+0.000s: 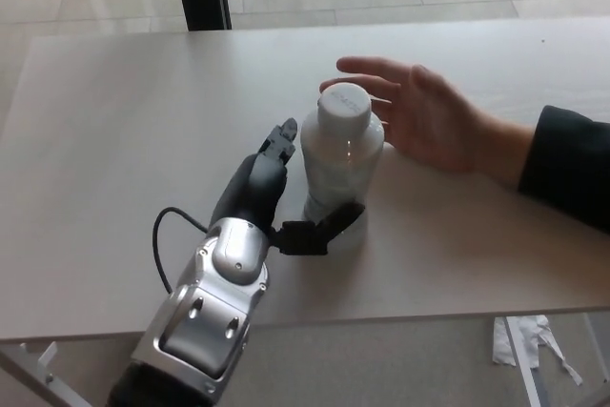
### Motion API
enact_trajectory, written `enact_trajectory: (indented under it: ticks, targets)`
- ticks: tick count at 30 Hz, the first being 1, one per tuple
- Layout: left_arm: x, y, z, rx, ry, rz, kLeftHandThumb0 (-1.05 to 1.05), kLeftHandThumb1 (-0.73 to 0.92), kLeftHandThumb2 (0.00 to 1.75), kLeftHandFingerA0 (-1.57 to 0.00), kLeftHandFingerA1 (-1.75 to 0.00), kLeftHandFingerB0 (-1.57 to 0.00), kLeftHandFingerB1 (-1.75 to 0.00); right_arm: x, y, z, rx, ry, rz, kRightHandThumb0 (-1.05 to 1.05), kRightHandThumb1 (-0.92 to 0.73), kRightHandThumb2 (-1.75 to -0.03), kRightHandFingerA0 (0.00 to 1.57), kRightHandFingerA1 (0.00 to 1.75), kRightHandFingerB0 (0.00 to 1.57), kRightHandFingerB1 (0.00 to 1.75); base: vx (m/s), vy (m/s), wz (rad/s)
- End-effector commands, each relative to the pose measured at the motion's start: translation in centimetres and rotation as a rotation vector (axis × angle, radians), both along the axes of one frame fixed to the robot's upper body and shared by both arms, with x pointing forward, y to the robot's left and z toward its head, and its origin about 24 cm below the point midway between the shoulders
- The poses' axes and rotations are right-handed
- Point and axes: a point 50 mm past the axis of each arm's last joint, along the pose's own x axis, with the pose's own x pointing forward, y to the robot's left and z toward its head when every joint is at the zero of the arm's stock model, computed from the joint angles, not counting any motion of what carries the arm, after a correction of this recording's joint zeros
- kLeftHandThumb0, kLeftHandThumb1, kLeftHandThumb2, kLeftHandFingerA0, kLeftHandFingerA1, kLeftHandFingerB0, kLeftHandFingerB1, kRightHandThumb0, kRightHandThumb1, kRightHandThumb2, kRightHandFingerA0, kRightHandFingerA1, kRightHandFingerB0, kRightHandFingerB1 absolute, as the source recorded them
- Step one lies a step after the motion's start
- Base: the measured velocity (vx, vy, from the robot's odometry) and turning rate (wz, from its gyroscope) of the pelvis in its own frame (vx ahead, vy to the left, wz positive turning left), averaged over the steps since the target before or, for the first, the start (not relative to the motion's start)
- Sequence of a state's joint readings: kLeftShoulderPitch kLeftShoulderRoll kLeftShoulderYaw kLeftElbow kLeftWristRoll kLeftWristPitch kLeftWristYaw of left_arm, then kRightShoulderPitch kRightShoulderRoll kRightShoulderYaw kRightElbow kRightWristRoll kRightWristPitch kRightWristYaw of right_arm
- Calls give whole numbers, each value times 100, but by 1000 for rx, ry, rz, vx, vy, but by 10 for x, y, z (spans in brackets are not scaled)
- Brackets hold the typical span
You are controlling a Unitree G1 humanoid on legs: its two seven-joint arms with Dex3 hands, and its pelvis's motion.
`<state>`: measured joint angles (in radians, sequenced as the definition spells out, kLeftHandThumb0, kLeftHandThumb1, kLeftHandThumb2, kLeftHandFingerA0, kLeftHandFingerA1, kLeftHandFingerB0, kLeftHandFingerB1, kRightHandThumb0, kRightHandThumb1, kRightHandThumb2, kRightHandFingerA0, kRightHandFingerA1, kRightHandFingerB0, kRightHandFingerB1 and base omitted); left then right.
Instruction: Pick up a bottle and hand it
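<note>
Head view, near to far: left forearm comes in from the bottom left, silver wrist housing with a black cable looping off it. Left hand sits at the bottle's left side. Thumb curls in front of the bottle's base, touching or just about touching it. The 2 fingers reach up along the bottle's left flank, tips just beside the wall below the shoulder. Fingers are spread around the bottle but I can't confirm a firm wrap; reads as closing in, not yet a secured hold. No lift visible, the bottle's base looks to be on the table.

Key relation: the bottle stands upright, long axis vertical, white cap on top, directly to the right of the palm. It's between thumb and fingers, so the closing direction is across its width. Good for a side grasp.

Right hand not in frame, so the left is the only one in play.

Just past the bottle: a person's hand, palm open, fingers behind the cap and to its right, dark sleeve at the right edge. Very near the bottle, can't tell if it's touching.

My read: grasp step, handover not started. Receiver sits close, so the pass is short, up and right. Risk: the thumb low at the base could tip the bottle if the fingers don't close evenly.
</note>
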<state>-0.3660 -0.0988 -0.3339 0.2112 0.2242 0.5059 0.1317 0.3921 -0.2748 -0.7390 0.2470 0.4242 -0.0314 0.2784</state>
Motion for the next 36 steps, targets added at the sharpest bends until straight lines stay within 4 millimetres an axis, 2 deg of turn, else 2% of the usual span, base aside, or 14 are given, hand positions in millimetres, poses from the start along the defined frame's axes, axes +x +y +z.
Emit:
enact_trajectory:
  ticks: [1,2,10,13,15,16,18,19,22,23,31,32,33,36]
  targets:
    - [0,-3,-12,1,-87,202,-65,43,71,-33,-67,0,0,2,2,-2,10,11,-14,-83,-45,-88,47,64,29,53,0,0,0]
    - [-5,-8,-16,-13,-67,165,-52,49,55,-46,-67,0,0,2,3,-2,16,-7,-9,-78,-54,-57,47,61,40,48,0,0,0]
    - [-12,-24,-28,6,-98,52,-55,50,55,-87,-97,0,0,4,4,1,-5,-4,5,-82,-54,-57,47,61,38,49,0,0,0]
    - [-13,-28,-27,-10,-152,49,-62,50,81,-80,-99,0,0,4,4,2,-6,-2,0,-82,-41,-85,43,64,36,56,0,0,0]
    - [-14,-33,-24,-14,-246,58,-26,77,68,-101,-127,0,-27,4,3,0,0,-2,-22,-78,-41,-86,45,65,37,57,0,0,0]
    - [-14,-34,-23,-25,-265,55,-20,83,73,-104,-139,-7,-27,5,3,0,0,-7,-19,-78,-55,-57,48,62,39,51,0,0,0]
    - [-16,-36,-20,-37,-314,43,-11,83,91,-111,-156,-28,-46,5,3,1,-9,3,-26,-76,-44,-88,47,67,36,58,0,0,0]
    - [-16,-37,-19,-52,-317,42,-5,67,116,-126,-132,-68,-76,4,3,1,-23,3,-17,-71,-60,-58,46,62,36,50,0,0,0]
    - [-14,-34,-20,-15,-340,24,4,62,126,-96,-166,-94,-128,4,5,1,-34,9,-11,-69,-47,-89,43,66,32,58,0,0,0]
    - [-14,-33,-21,-9,-343,26,5,62,133,-95,-174,-92,-148,4,5,1,-34,8,-12,-68,-63,-58,46,62,35,50,0,0,0]
    - [-15,-19,-31,1,-314,46,-14,73,97,-101,-175,-84,-165,2,2,-6,-30,-2,-29,-70,-64,-59,48,61,36,48,0,0,0]
    - [-16,-16,-32,3,-314,51,-16,74,94,-101,-175,-84,-164,2,2,-7,-34,-10,-27,-70,-50,-92,49,68,32,57,0,0,0]
    - [-17,-14,-33,-11,-316,55,-7,66,116,-98,-175,-82,-166,2,0,-8,-39,-7,-31,-73,-50,-94,78,88,34,59,0,0,0]
    - [-19,-9,-33,-56,-320,72,-1,59,137,-98,-175,-79,-173,0,-2,-10,-31,-5,-46,-75,-65,-60,73,79,39,49,0,0,0]
